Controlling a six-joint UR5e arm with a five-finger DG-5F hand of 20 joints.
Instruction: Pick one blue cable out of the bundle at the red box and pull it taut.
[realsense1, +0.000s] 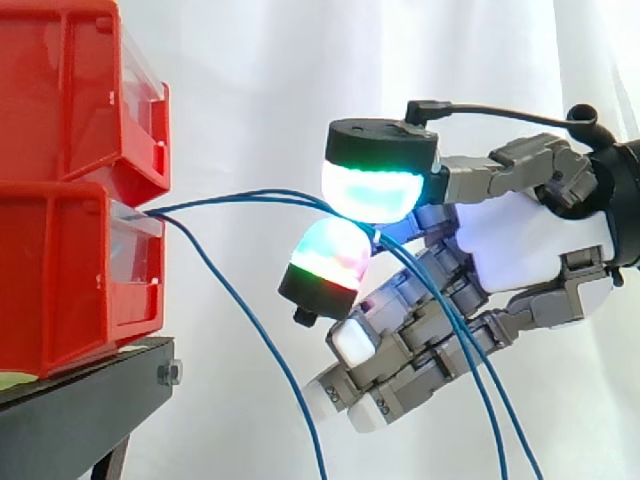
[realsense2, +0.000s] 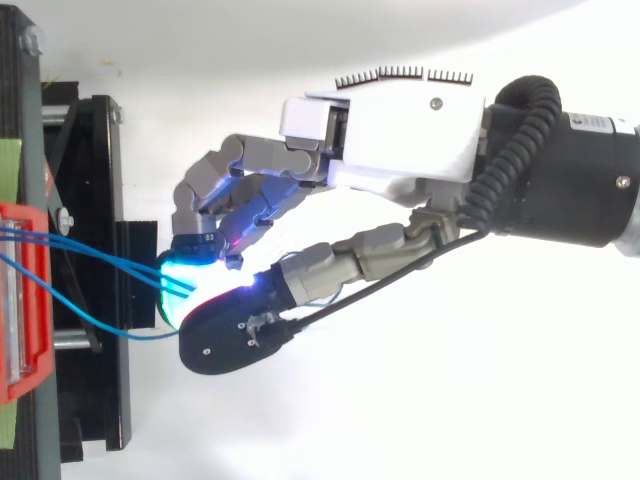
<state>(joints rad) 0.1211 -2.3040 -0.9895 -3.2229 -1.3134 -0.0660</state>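
Overall: the hand (realsense1: 520, 240) comes in from the right at the height of the red box (realsense1: 70, 280), close to its front but not touching it.
Fingers: two glowing pads (realsense1: 372, 192) are pressed toward each other, one cyan-green above and one green and red below; the other fingers curl under the palm with white tips.
Grip: two blue cables (realsense1: 260, 192) run into the narrow gap between those two pads and are pinched there.
Cable run: from the front lip of the red box the pinched strands rise in a shallow arc to the pads, then hang down past the curled fingers to the lower edge.
Loose blue cable (realsense1: 245, 312): leaves the same box front and drops steeply, apart from the hand.
Top view: the hand (realsense2: 400, 130) points left, the blue cables (realsense2: 105, 262) cross from the red box (realsense2: 25, 290) to the glowing tips over the black stand (realsense2: 100, 200).
Setting: a second red bin (realsense1: 70, 90) sits on top of the box, and a white curtain (realsense1: 260, 80) hangs behind.
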